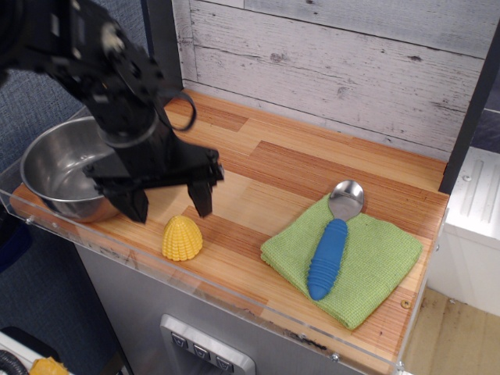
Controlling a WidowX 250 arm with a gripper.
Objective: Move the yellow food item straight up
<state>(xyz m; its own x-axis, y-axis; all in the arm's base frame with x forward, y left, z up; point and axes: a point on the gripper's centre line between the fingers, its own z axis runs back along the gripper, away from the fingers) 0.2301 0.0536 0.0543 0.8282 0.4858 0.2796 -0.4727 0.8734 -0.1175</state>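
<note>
While tool (169, 205) hovers released above corn tip (181, 238) | corn near front edge | bare wood behind
</note>
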